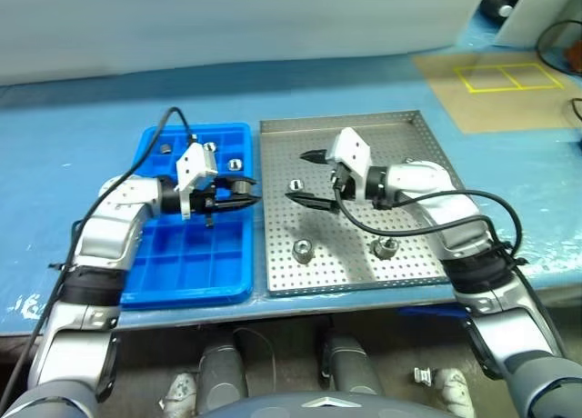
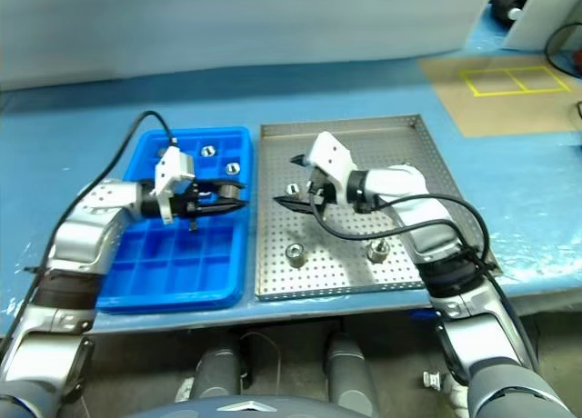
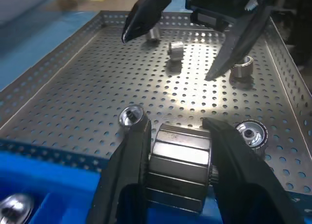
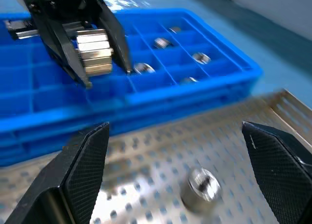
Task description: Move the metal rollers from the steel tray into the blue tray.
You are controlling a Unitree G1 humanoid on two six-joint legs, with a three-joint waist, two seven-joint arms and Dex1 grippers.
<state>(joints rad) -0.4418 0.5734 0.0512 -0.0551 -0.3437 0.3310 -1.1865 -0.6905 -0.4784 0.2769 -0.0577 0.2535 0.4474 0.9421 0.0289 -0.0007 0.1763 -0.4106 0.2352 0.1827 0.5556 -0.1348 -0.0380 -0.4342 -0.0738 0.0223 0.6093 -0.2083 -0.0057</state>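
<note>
My left gripper (image 1: 241,193) is shut on a metal roller (image 3: 178,158), held level above the right-hand column of the blue tray (image 1: 186,273). Five more rollers (image 1: 209,147) lie in the far compartments of that tray. My right gripper (image 1: 298,176) hangs open and empty over the left part of the steel tray (image 1: 409,164), its tips pointing at the left gripper. One roller (image 1: 296,185) lies on the perforated floor just below it. Two others (image 1: 302,250) (image 1: 385,247) sit nearer the front rim.
The two trays stand side by side on a blue table top. A tan board with yellow tape lines (image 1: 505,77) lies at the far right. The right arm's black cable (image 1: 427,200) loops over the steel tray.
</note>
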